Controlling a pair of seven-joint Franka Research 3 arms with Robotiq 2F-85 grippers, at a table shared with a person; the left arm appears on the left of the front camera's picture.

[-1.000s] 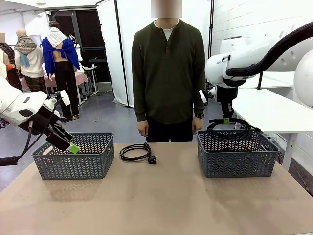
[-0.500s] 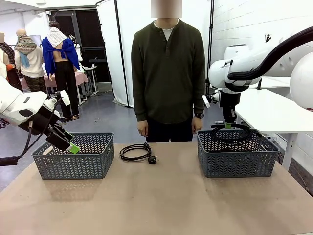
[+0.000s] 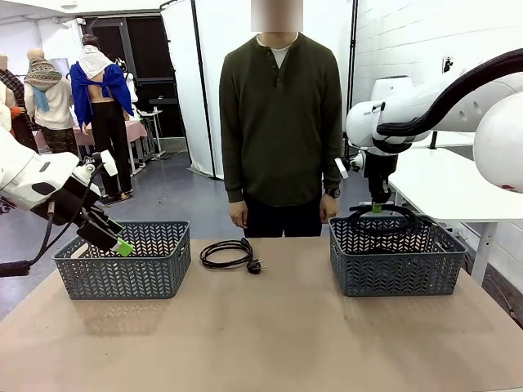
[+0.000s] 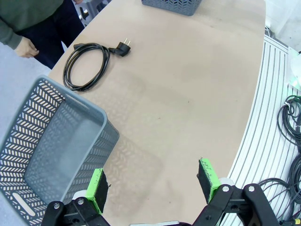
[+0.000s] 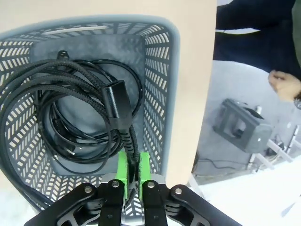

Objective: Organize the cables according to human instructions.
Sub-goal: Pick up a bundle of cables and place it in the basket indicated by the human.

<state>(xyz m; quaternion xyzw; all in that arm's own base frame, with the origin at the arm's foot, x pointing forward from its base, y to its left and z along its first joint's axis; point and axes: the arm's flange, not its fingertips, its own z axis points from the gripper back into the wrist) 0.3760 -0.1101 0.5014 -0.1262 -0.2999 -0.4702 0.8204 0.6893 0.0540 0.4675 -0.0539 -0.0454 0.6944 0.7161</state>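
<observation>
Right gripper point(image 5: 132, 172) pinched narrow on a braided black cable point(image 5: 70, 94) looped over the grey herringbone-mesh plastic basket point(image 3: 396, 261) by the table's point(image 3: 261, 327) right edge; left gripper point(image 4: 153, 181) wide open above the matching left basket point(image 3: 122, 269); smooth coiled cable point(image 3: 226, 253) near the far edge.

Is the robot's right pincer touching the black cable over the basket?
Touching. The right wrist view shows the right pincer clamped on the cable, which hangs into the basket.

Two baskets: left basket point(image 3: 122, 265), right basket point(image 3: 396, 265). One loose cable point(image 3: 226, 253) lies between them on the tabletop point(image 3: 270, 327). At the right basket, one braided cable point(image 5: 61, 75) plus one, perhaps two, thinner cables point(image 5: 89, 153), overlapping. Two end effectors: left end effector point(image 4: 153, 183), right end effector point(image 5: 133, 165). One person point(image 3: 282, 122).
</observation>
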